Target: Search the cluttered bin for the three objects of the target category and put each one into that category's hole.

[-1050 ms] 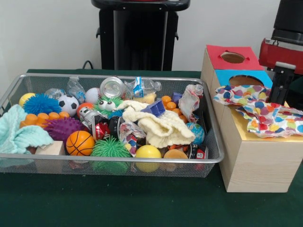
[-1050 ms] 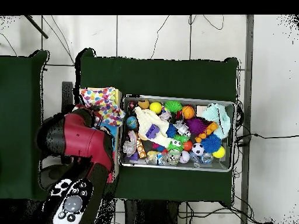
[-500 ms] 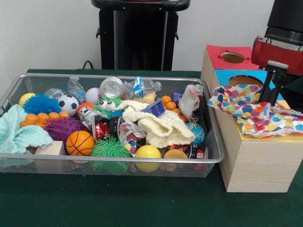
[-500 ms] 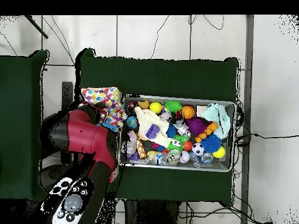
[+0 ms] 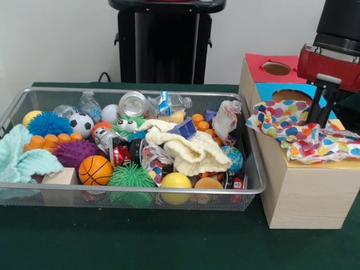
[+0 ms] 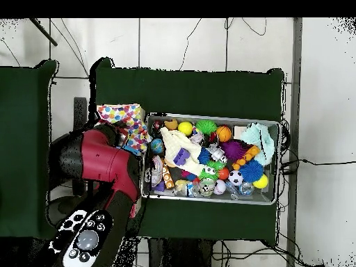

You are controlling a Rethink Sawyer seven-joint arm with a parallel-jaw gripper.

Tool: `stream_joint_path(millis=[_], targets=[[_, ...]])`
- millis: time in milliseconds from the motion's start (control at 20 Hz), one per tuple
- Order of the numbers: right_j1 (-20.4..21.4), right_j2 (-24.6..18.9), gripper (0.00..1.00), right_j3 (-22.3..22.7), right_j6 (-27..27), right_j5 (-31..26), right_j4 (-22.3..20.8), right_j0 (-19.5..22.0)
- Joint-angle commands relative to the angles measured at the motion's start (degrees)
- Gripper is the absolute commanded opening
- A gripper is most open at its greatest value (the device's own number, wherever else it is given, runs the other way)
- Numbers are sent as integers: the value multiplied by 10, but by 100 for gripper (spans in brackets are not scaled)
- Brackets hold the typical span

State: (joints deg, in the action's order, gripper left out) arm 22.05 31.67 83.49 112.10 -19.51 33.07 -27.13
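Spotted cloth draped on the sorting box, not yet in a hole.
Pincer [image 5: 319, 115] at the spotted cloth [image 5: 304, 132] atop the box [image 5: 298, 191]; grip state hidden. Cloth looks light, limp, snag-prone; pinching a bunched fold seems best.

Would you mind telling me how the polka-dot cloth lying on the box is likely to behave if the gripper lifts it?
The polka-dot cloth lies rumpled across the wooden box, so it is probably floppy and would hang and trail from one pinch point. It looks thin, so likely light. A fold might snag on a hole's edge.
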Motion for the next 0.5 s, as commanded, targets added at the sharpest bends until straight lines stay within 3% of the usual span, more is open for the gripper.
stream_joint_path(millis=[50, 300, 500], targets=[[-25, -46, 0, 16, 151, -38, 17, 13], [-40, -56, 0, 22, 147, -59, 13, 17], [-49, -76, 0, 37, 145, -125, 10, 23]])
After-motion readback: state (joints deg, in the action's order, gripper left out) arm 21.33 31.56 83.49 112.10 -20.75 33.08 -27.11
